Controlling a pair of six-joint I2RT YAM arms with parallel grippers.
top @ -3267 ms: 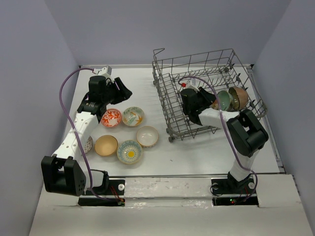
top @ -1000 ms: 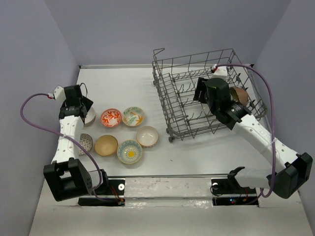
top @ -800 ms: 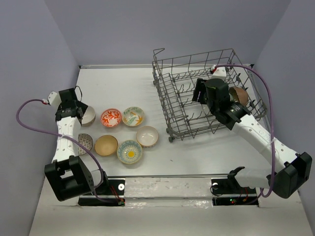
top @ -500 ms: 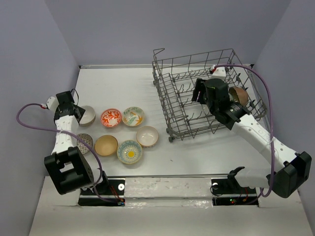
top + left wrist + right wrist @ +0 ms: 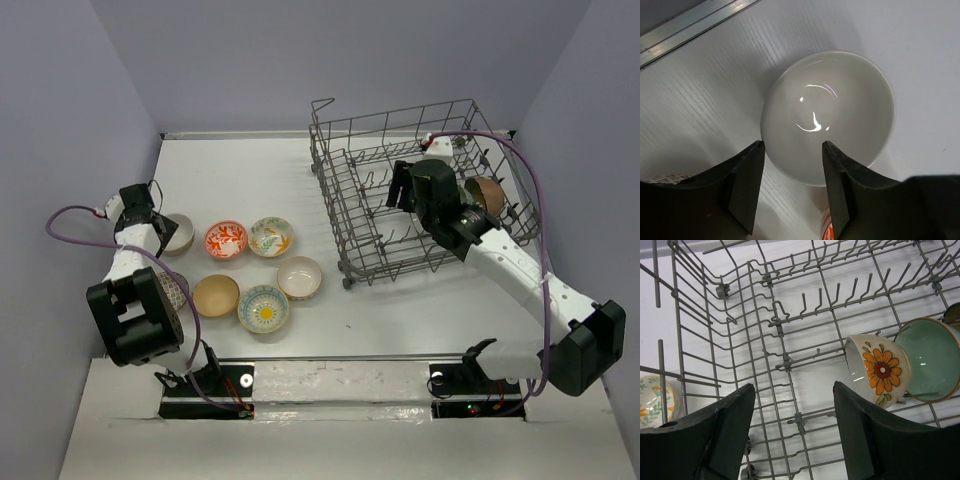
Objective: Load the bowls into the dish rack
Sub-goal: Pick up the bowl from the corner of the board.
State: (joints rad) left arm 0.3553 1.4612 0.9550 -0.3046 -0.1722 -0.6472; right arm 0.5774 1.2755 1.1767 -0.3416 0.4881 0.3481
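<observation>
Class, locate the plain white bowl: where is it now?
In the top view, the white bowl sits on the left side of the table, just left of the red-orange patterned bowl, with the left gripper above it, jaws open.

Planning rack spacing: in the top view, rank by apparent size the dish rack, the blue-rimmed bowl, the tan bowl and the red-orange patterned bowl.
1. dish rack, by far.
2. blue-rimmed bowl, slightly larger, but nearer the camera, so unsure.
3. tan bowl and red-orange patterned bowl: too alike to rank.
</observation>
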